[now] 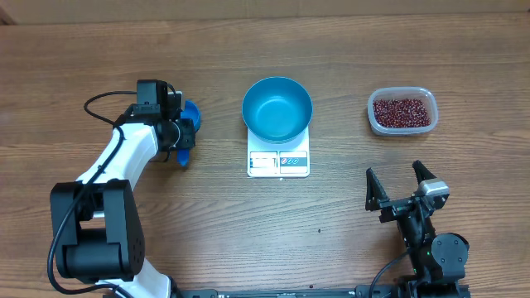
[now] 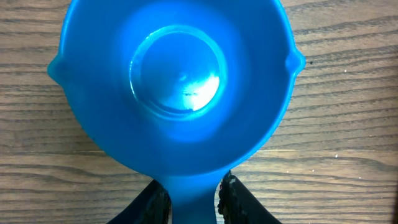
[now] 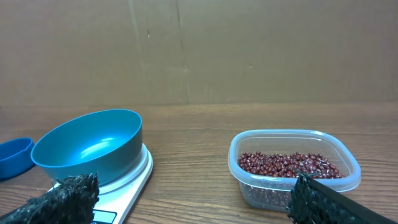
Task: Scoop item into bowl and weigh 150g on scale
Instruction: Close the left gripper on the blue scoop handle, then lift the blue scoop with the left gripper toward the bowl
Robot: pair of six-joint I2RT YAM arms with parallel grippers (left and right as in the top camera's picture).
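The blue bowl stands empty on the white scale at the table's middle. The item, dark red-brown beans, fills a clear tub at the right. A small blue scoop lies empty on the table, left of the scale. My left gripper is over it, its fingers closing on both sides of the handle. Near the front right, my right gripper is wide open, holding nothing.
A brown cardboard wall runs along the far edge of the wooden table. The left arm's white links and a black cable reach across the table's left part.
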